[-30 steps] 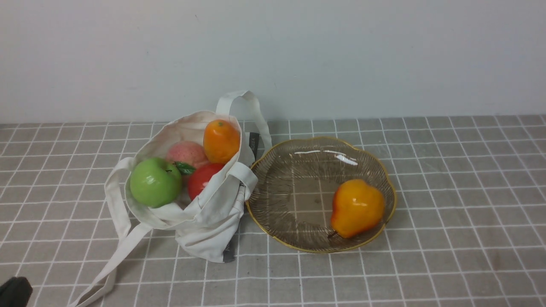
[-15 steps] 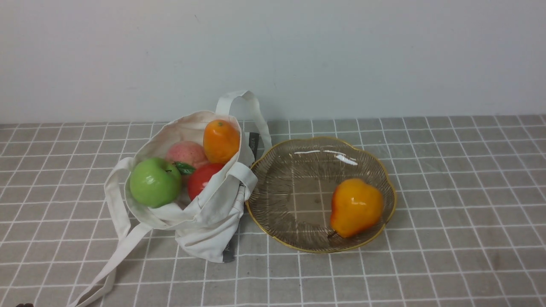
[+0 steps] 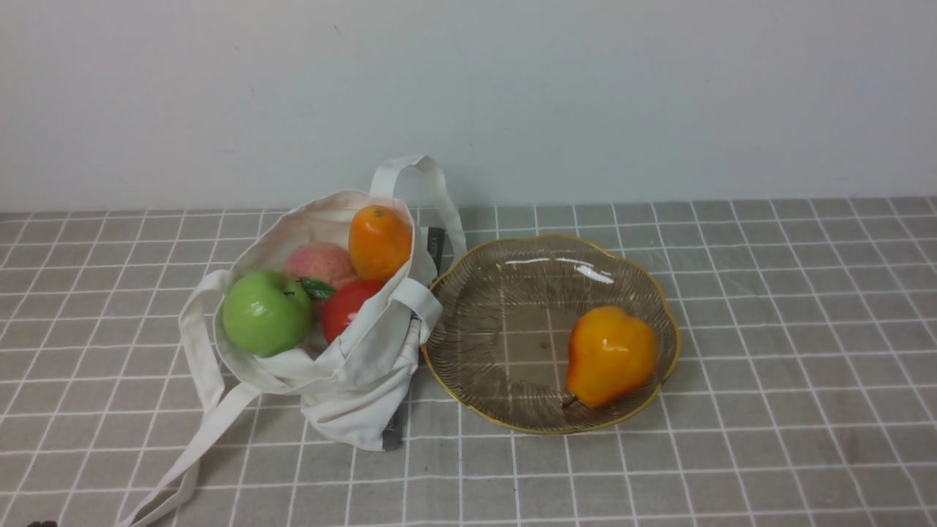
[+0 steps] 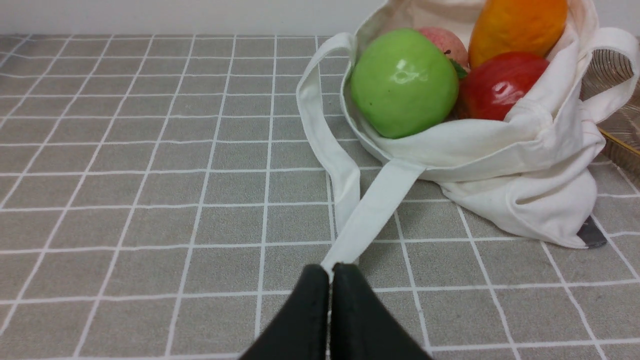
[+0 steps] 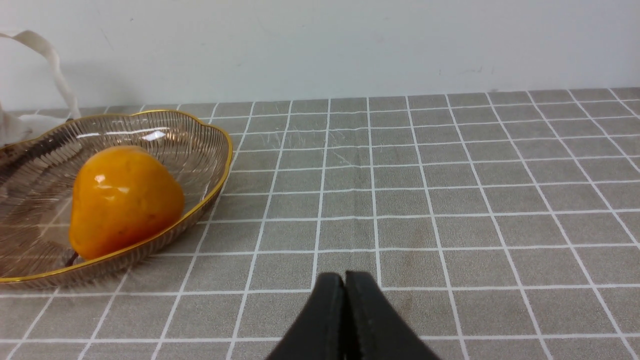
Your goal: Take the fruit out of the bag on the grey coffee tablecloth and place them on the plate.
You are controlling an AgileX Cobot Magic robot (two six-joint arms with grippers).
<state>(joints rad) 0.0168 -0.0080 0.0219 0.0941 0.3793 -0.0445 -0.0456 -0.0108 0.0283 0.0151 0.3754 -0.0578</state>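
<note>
On the counter: grey coffee tablecloth spreads across the whole surface.
Bag: slumped at 9 o'clock of the plate, touching its rim, mouth open.
Fruit in bag: green apple, peach, tangerine, red round fruit.
Plate: holds the pear at its 4 o'clock side.
Left gripper: jaws pressed together, empty, tip in the air, short of the bag's strap.
Right gripper: jaws pressed together, empty, low over the cloth, out at 4 to 5 o'clock of the plate.
</note>
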